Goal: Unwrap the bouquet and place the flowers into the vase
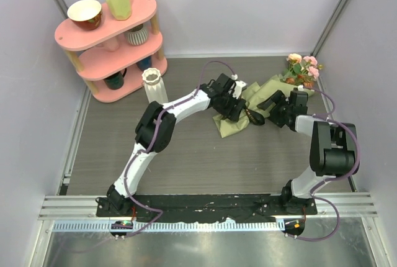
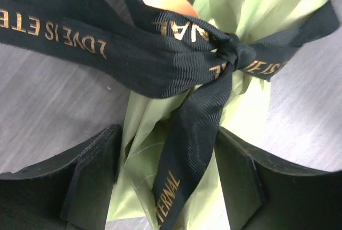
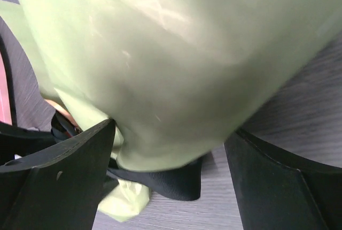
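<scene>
**Bouquet wrapped and tied; vase upright**

The bouquet (image 1: 265,88) lies on its side at the far right of the worktop (image 1: 186,155), wrapped in olive-green paper with a tan-orange inner face. The flowers (image 1: 304,68), with pink and peach heads, project from the wrap toward the far right corner. A black ribbon (image 2: 187,53) with gold lettering is knotted around the paper. The vase (image 1: 154,85), white and ribbed, stands upright well to the bouquet's left.
</scene>
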Tool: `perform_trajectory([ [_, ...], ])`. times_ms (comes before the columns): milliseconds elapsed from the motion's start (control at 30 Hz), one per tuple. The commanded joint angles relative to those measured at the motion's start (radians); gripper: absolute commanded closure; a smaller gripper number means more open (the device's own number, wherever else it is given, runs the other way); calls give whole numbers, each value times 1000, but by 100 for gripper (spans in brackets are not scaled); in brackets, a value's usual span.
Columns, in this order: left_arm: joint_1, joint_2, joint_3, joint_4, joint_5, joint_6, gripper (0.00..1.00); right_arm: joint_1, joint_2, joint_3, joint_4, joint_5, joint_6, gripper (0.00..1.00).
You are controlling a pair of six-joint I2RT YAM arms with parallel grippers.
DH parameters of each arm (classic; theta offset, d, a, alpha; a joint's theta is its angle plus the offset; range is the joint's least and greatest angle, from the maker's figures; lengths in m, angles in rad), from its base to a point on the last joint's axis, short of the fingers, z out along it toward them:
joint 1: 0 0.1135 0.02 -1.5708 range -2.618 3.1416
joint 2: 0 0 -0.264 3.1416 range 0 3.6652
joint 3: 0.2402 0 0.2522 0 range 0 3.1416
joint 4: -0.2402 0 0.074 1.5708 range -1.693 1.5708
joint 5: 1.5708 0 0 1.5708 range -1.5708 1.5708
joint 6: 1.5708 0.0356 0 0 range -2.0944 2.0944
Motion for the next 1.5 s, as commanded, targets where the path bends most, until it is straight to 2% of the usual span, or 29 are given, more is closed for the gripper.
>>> perform_trajectory([
  [0,-14,-177,-289,179,105,-128,29,24,35,73,42,-39,-59,13],
  [100,-37,-286,-466,314,105,-222,33,70,32,96,-2,-13,-102,14],
  [167,-57,-329,-529,383,104,-275,34,107,27,101,-21,18,-126,14],
  [300,-89,-418,-627,411,56,-343,32,153,0,83,-56,46,-137,14],
  [333,-97,-429,-640,425,65,-361,28,153,-15,84,-76,52,-145,14],
  [367,-100,-440,-652,443,61,-377,25,153,-25,92,-114,122,-159,14],
  [400,-101,-470,-672,445,50,-401,22,153,-38,121,-234,179,-181,13],
  [433,-101,-489,-684,445,44,-406,13,155,-54,135,-296,242,-191,11],
  [467,-101,-515,-698,448,27,-408,10,153,-99,148,-353,383,-194,11],
  [533,-101,-597,-736,450,19,-408,2,153,-161,158,-473,466,-211,10],
  [633,-101,-720,-782,445,22,-402,0,188,-340,113,-542,557,-215,10],
  [733,-101,-849,-845,448,5,-403,0,268,-491,86,-599,516,-183,11],
  [800,-101,-915,-899,453,-16,-406,2,356,-557,64,-596,409,-159,13],
  [867,-101,-1004,-939,457,-33,-408,4,412,-566,52,-576,333,-92,23],
  [900,-101,-1030,-978,465,-36,-406,5,441,-556,46,-547,307,-73,31],
  [933,-101,-1059,-998,471,-41,-406,6,487,-545,47,-530,295,-59,53],
  [967,-101,-1104,-1038,476,-45,-408,7,510,-534,44,-515,296,-38,61],
  [1033,-101,-1145,-1077,496,-48,-415,7,545,-487,52,-498,322,-27,63],
  [1167,-103,-1185,-1167,543,-21,-452,8,586,-430,35,-443,322,-25,61],
  [1467,-101,-1074,-1184,637,15,-494,14,601,-361,-17,-349,319,12,61],
])
